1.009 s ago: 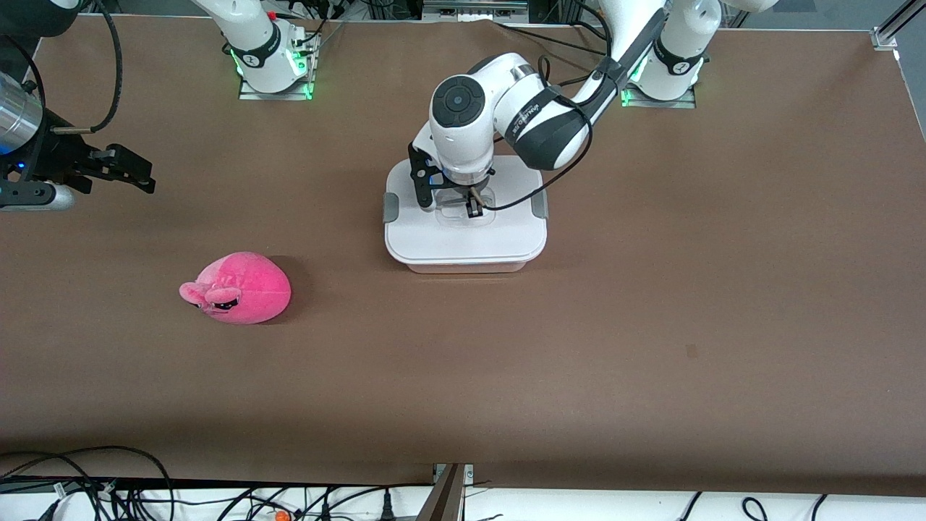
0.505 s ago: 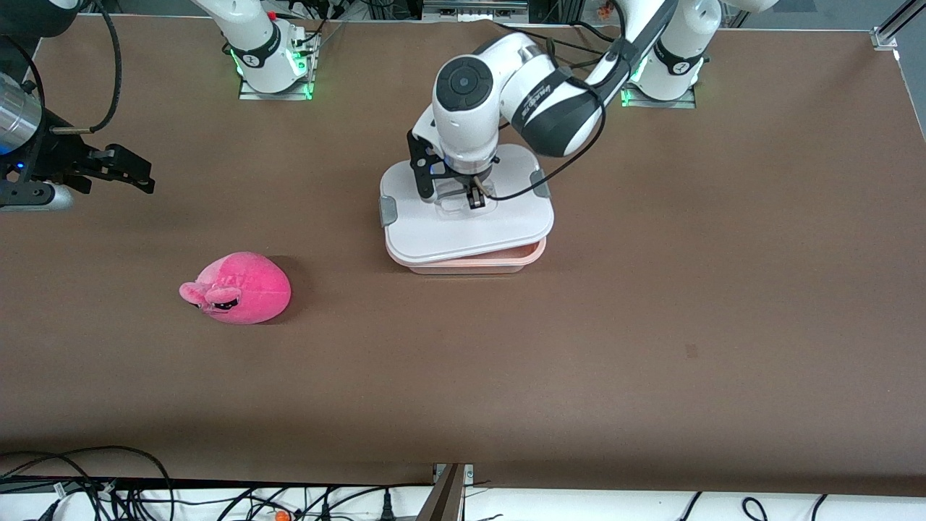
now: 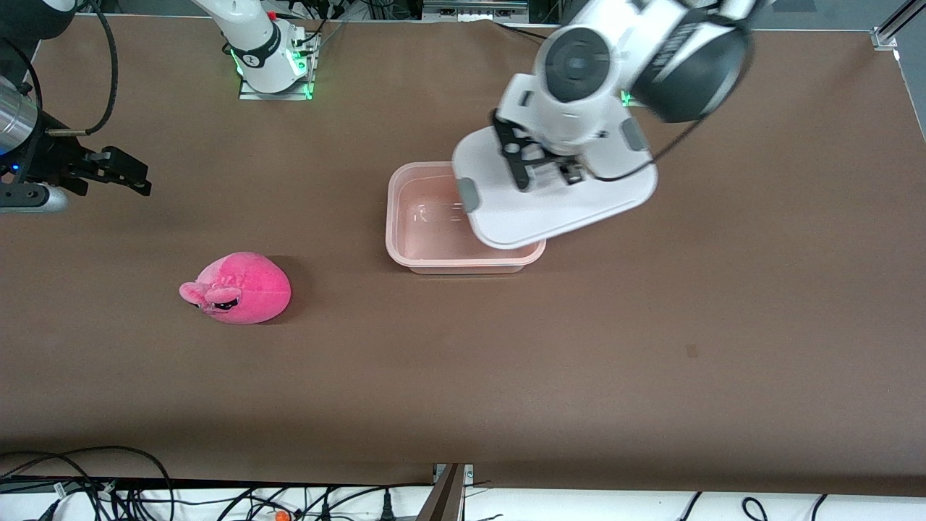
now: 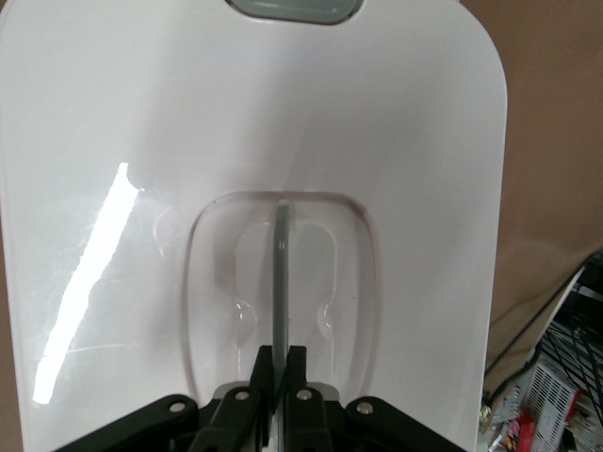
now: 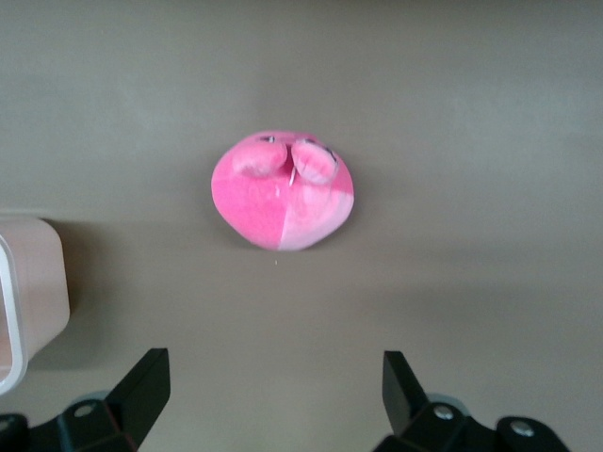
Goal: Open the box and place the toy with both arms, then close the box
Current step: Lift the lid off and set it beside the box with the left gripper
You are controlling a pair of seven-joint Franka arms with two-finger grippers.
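The box (image 3: 427,217), a pale-pink tub, stands open and empty at the table's middle. My left gripper (image 3: 551,174) is shut on the clear handle (image 4: 283,254) of the white lid (image 3: 579,210). It holds the lid tilted in the air over the end of the tub toward the left arm. The lid fills the left wrist view (image 4: 141,141), with a grey clip (image 4: 292,8) at its edge. The hot-pink toy (image 3: 239,288) lies on the table toward the right arm's end and shows in the right wrist view (image 5: 283,193). My right gripper (image 3: 137,177) hangs open and empty there (image 5: 273,377).
The two arm bases (image 3: 271,69) stand along the table's edge farthest from the front camera. Cables (image 3: 108,485) lie below the table's nearest edge. A corner of the box (image 5: 33,282) shows in the right wrist view. Brown tabletop (image 3: 651,347) surrounds the box.
My left gripper has lifted the lid off the box and carried it up and toward the left arm's end, uncovering the tub. The right gripper and the toy have hardly moved.
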